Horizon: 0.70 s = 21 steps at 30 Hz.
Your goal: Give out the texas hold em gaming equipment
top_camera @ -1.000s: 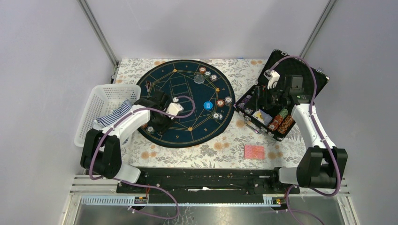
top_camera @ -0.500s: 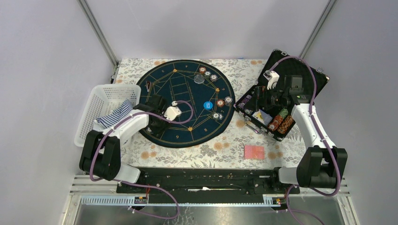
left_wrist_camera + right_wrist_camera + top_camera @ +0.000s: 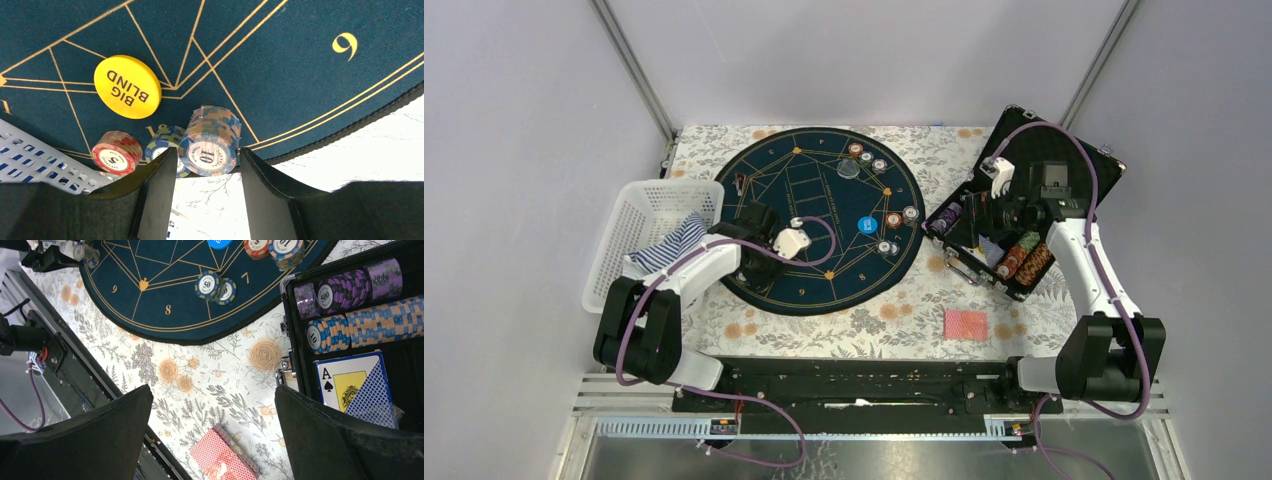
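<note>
My left gripper [image 3: 207, 160] is open low over the near-left edge of the mat. A wrapped blue-and-orange "10" chip stack [image 3: 212, 142] stands just beyond its fingertips, with a small gap on each side. A blue-and-yellow stack [image 3: 165, 145], a red "5" stack [image 3: 116, 152] and the yellow Big Blind button [image 3: 128, 86] sit beside it. My right gripper [image 3: 212, 395] is open and empty, high over the table beside the case. The red-backed card deck [image 3: 225, 457] lies below it, and it also shows in the top view [image 3: 966, 323].
The black case [image 3: 1064, 160] lies open at the right, with chip rows [image 3: 380, 322] and a blue card deck [image 3: 357, 385] inside. More chip stacks [image 3: 893, 219] and a blue button [image 3: 867, 224] sit on the round mat [image 3: 824, 200]. A white basket [image 3: 649, 200] stands at the left.
My left gripper drew back a little toward the mat's left edge and then stayed still. My right gripper shifted slightly down and to the left over the case.
</note>
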### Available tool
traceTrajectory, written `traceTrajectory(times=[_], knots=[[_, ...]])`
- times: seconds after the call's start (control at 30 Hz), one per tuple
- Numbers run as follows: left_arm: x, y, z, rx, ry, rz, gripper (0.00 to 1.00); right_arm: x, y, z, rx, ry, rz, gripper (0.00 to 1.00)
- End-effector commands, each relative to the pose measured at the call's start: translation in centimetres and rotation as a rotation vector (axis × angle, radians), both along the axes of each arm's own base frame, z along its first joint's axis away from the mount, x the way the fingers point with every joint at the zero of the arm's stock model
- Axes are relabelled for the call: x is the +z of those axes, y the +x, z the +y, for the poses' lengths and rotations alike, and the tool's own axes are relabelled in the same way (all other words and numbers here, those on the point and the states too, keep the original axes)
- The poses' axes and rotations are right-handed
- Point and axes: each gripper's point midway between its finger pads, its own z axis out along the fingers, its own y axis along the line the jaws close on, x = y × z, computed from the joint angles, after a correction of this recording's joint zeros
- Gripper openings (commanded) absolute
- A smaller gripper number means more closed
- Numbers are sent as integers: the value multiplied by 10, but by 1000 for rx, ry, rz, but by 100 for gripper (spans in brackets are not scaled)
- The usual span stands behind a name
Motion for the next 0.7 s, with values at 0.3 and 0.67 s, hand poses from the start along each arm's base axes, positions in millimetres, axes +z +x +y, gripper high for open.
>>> traceTrajectory(times=[0.3, 0.67], knots=[[46, 16, -24, 69, -152, -78, 99, -14, -65, -29, 286, -311, -51, 100], [96, 44, -53, 190, -328, -150, 99, -100, -126, -27, 603, -621, -109, 100]])
